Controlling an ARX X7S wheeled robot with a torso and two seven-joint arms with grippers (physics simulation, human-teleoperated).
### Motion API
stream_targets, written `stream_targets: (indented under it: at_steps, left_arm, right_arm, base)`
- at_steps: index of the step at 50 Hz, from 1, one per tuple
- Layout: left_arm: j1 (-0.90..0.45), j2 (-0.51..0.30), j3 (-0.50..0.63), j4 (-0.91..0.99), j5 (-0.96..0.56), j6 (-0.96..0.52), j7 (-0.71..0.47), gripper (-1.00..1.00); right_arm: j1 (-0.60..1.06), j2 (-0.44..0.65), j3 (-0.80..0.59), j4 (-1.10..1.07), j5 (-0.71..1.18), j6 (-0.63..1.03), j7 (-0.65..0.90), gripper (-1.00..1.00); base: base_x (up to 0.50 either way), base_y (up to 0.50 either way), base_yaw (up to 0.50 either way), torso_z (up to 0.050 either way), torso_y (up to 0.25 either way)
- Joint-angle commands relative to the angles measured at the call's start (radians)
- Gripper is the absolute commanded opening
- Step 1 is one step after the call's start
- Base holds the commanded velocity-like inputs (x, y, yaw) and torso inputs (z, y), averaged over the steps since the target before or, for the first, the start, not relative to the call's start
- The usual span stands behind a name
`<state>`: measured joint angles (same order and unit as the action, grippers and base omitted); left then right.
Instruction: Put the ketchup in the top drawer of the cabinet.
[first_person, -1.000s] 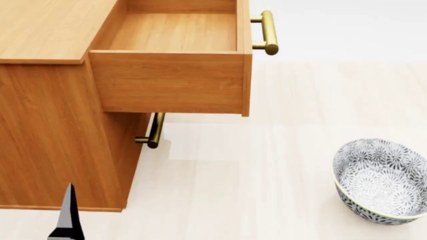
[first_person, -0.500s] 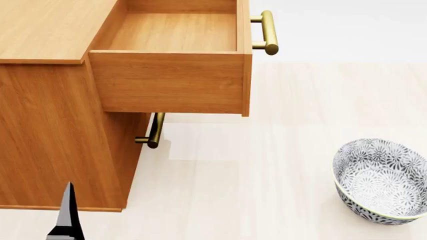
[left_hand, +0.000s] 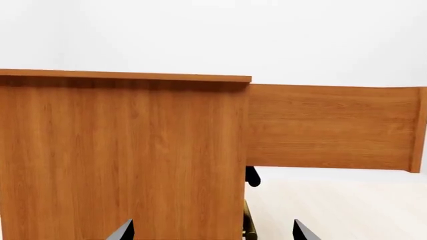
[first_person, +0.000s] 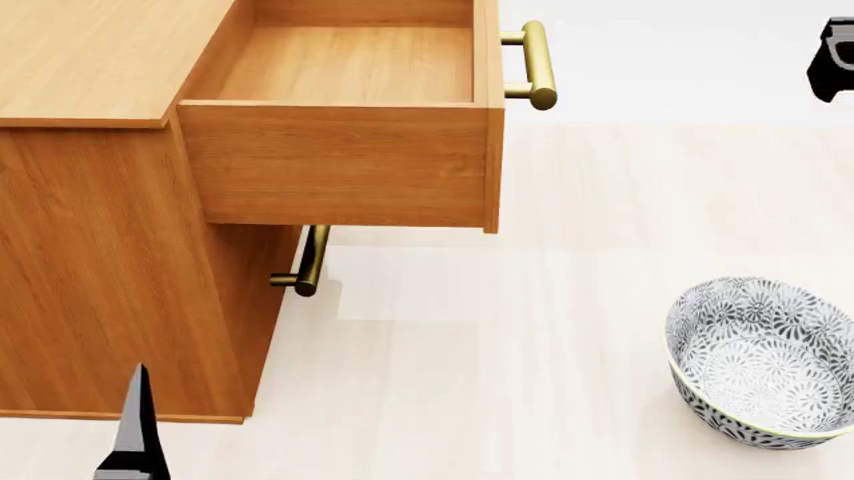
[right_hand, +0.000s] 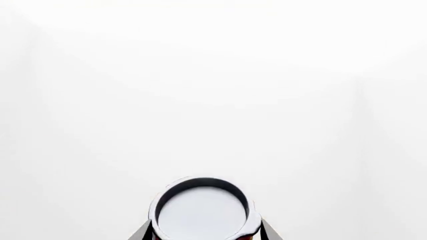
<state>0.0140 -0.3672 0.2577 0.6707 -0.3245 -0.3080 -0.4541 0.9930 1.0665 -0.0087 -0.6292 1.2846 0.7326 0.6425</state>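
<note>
The top drawer (first_person: 350, 110) stands open and empty, the right gripper (right_hand: 203, 235) clamps the ketchup (right_hand: 203, 210) well away from it, and the left gripper (left_hand: 210, 231) hangs spread with nothing in it.

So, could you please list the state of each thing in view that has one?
top drawer: pulled open, nothing inside.
lower drawer: shut.
bowl: upright on the table, nothing in it.
ketchup: held between the right gripper's fingers.
left gripper: open, holding nothing.
right gripper: shut on the ketchup.
</note>
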Motion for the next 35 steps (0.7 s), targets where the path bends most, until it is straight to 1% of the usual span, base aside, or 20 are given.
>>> stream_targets:
  at_steps: [1, 5, 17, 35]
  left_arm:
    - [0.003, 0.0, 0.001, -0.008, 0.0, 0.011, -0.002, 1.0]
    - [0.002, -0.002, 0.001, -0.003, -0.003, 0.004, -0.006, 1.0]
    - [0.0, -0.003, -0.002, -0.007, -0.01, 0.007, -0.008, 1.0]
    - [-0.015, -0.003, 0.005, -0.016, -0.014, 0.004, -0.011, 1.0]
  right_arm:
    - [0.245, -0.078, -0.152, 0.063, -0.057, 0.082, -0.037, -1.0]
    - [0.3, -0.134, -0.202, 0.109, -0.084, 0.093, -0.066, -1.0]
    - [0.403, -0.227, -0.27, 0.196, -0.121, 0.106, -0.115, -1.0]
    - [0.532, -0.372, -0.391, 0.344, -0.244, 0.079, -0.221, -1.0]
  base:
    - [0.0, 0.0, 0.0, 0.0, 0.0]
    - [0.0, 0.0, 0.0, 0.0, 0.0]
    - [0.0, 0.0, 0.0, 0.0, 0.001]
    - [0.0, 0.0, 0.0, 0.0, 0.0]
